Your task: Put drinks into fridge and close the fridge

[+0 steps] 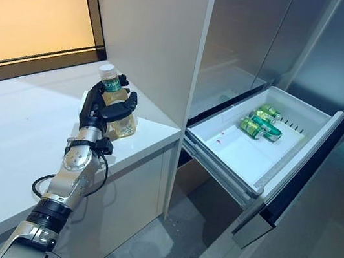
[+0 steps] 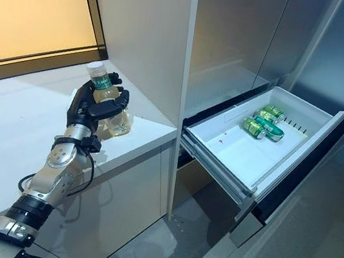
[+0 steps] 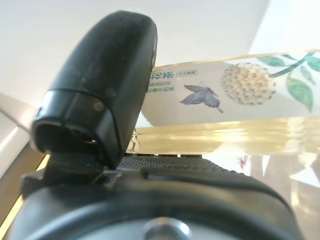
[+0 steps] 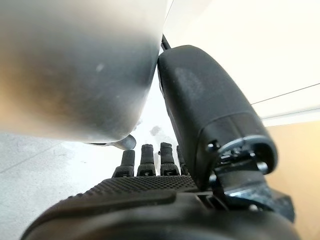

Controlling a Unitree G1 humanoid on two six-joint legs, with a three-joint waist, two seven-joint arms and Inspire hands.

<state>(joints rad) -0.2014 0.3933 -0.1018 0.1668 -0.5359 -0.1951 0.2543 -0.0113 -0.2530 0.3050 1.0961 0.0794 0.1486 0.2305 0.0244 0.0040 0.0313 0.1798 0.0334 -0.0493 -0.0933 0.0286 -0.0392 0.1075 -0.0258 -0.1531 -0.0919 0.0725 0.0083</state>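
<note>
A clear bottle of yellow tea (image 1: 113, 93) with a white cap and green label is upright at the white counter's (image 1: 14, 130) front right corner. My left hand (image 1: 99, 114) is closing round its middle; in the left wrist view the thumb (image 3: 110, 75) presses on the label of the bottle (image 3: 240, 95). I cannot tell whether the bottle rests on the counter or is just off it. The fridge drawer (image 1: 307, 141) is pulled out to the right, with green cans (image 1: 261, 122) lying at its back. My right hand (image 4: 165, 195) hangs over the floor, fingers relaxed and empty.
A tall white cabinet panel (image 1: 154, 34) stands between the counter and the fridge. The grey fridge doors (image 1: 253, 30) above the drawer are shut. The drawer's white floor (image 1: 239, 156) is bare in front of the cans. Grey floor (image 1: 194, 237) lies below.
</note>
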